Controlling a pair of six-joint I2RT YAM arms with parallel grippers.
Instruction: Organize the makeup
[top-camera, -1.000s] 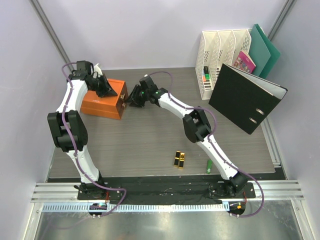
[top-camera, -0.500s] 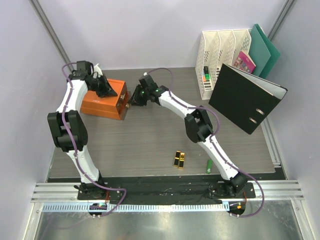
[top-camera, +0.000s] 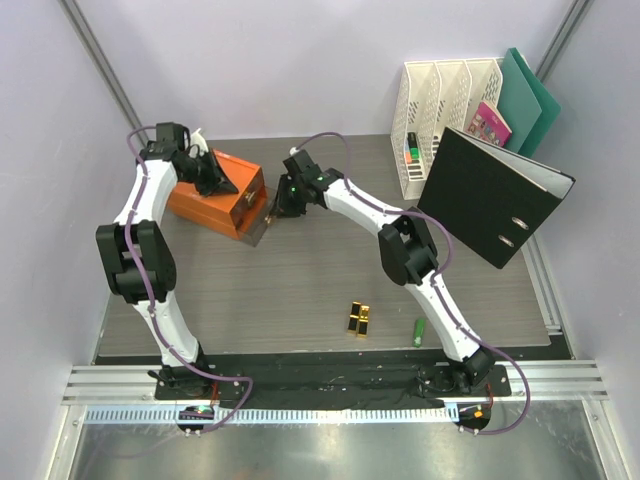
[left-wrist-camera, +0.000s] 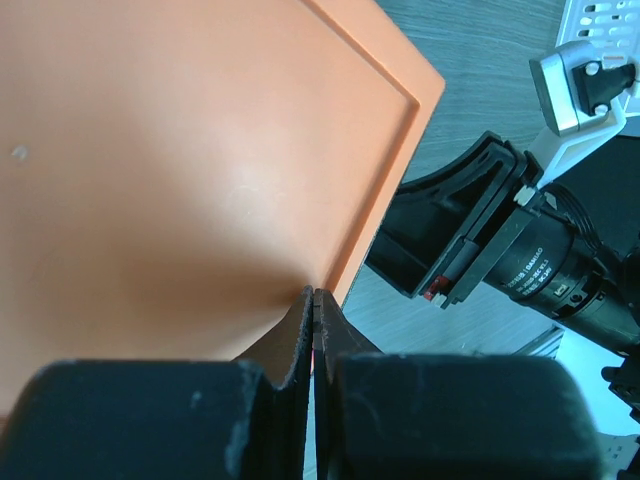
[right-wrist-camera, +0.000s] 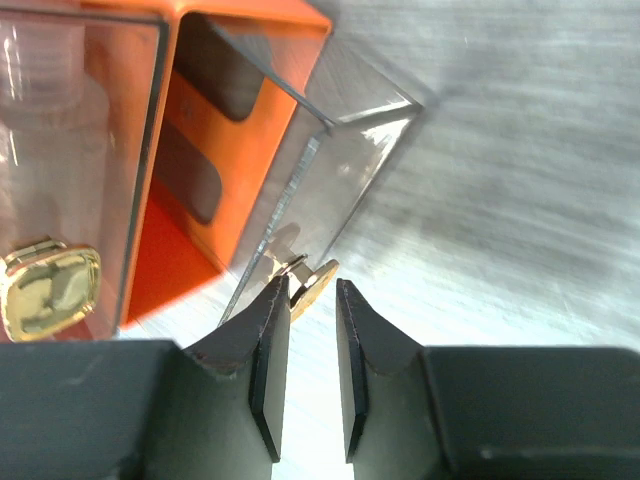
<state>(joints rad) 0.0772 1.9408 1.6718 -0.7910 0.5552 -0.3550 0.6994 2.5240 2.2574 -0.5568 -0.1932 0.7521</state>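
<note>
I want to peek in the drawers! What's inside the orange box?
Through the clear front of the shut drawer, a clear bottle shows inside the orange box. The pulled-out drawer, its gold knob between the right fingers, looks empty. Orange walls hide the rest.

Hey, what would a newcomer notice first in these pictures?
The orange box at far left: the left gripper rests shut on its top; the right gripper, jaws closed, pinches the gold knob of its clear drawer. Next, the black binder propped before the white file racks at far right.

Looks like a robot lab cell: 2 arms (top-camera: 135, 255) bolted to a rail (top-camera: 110, 383), plain walls (top-camera: 300, 60), tabletop (top-camera: 300, 280) staged with binder (top-camera: 490, 195) and file rack (top-camera: 425, 110).
</note>
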